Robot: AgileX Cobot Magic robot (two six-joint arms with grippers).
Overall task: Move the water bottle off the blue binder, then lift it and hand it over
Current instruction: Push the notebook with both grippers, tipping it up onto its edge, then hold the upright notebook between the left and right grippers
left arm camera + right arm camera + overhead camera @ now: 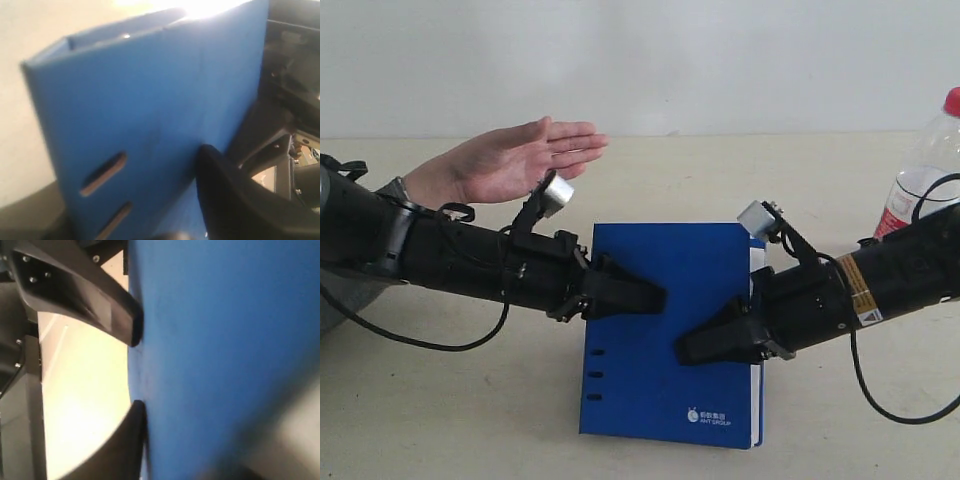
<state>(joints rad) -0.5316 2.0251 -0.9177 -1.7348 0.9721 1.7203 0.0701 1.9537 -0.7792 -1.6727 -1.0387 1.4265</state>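
Note:
The blue binder (670,260) is held between my two grippers above the middle of the table, its white logo at the near corner. My left gripper (645,297) is shut on its spine edge beside the slots; the blue cover (145,100) fills the left wrist view, with one finger (225,200) pressed on it. From the other side, my right gripper (695,348) is shut on the binder (225,340), one finger (130,440) flat against its face. The water bottle (925,165), clear with a red cap, stands at the far right behind my right arm, apart from the binder.
A person's open hand (515,160) reaches in palm up at the back left, just behind my left arm. The beige table (450,420) meets a white wall at the back. Black cables hang beneath both arms.

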